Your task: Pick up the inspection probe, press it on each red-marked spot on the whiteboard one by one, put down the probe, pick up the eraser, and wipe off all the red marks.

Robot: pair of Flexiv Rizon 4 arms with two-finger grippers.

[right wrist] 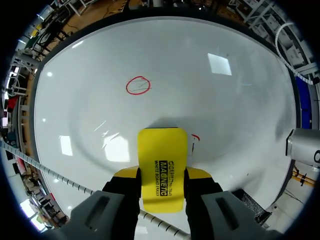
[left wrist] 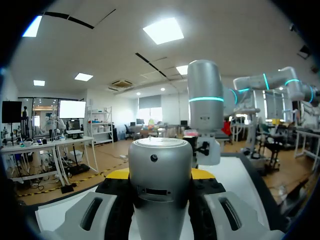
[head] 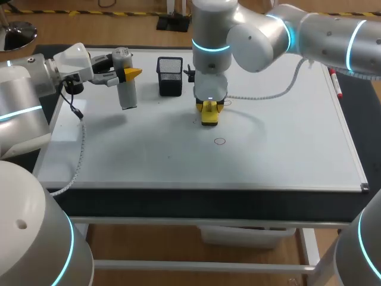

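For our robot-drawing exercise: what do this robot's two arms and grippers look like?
The left arm and right arm are thick, rounded silver-grey tubes with glowing cyan rings at the joints. The left gripper and right gripper have black fingers with yellow tips. A white cable runs from each.

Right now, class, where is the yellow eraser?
In the head view, the eraser sits on the whiteboard near its back middle, between the right fingers, just right of the black mesh holder.
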